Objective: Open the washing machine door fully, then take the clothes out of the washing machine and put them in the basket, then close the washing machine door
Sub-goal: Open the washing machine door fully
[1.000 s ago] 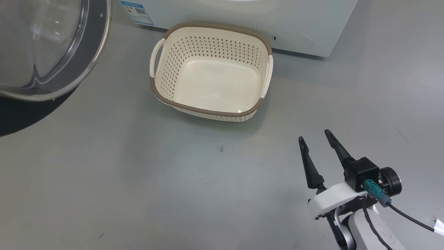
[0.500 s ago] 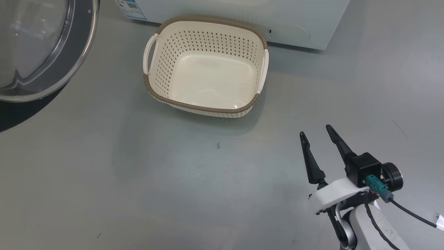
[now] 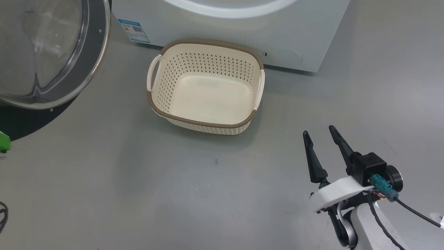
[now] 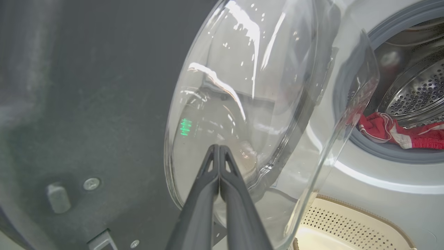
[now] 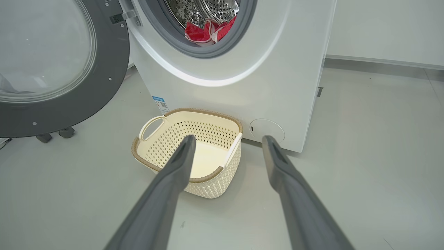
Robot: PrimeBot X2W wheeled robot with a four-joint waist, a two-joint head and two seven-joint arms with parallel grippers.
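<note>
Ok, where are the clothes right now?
The clothes lie at the drum's front lip inside the washing machine, top centre of the right wrist view, above the basket.

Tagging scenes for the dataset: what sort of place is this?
Probably a laundry area, maybe a test room: white front-loading washer with door open, red clothes in the drum, basket on a grey floor.
</note>
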